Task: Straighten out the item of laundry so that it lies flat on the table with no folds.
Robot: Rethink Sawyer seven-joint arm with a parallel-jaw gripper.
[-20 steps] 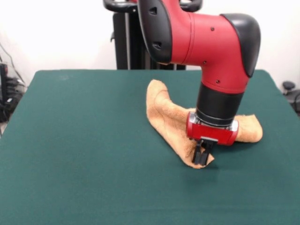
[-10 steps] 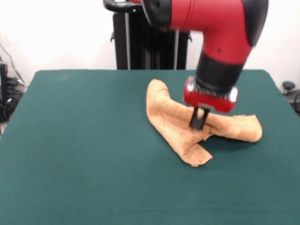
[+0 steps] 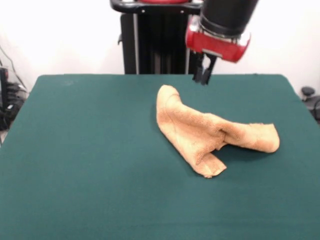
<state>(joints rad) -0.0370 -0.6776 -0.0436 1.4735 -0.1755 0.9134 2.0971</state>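
The tan-orange towel lies crumpled on the green table, right of the middle. It is folded into a V shape: one lobe reaches toward the far side, one stretches to the right, and a folded corner points to the near side. My gripper hangs high above the towel, well clear of it. Its black fingers are closed together and hold nothing.
The black pedestal stands behind the table's far edge. Cables and gear sit off the left edge, and a dark object sits off the right edge. Bare green cloth surrounds the towel on all sides.
The gripper rose from the towel's near corner, up and toward the far side, and is now off the towel. The towel stayed folded in place.
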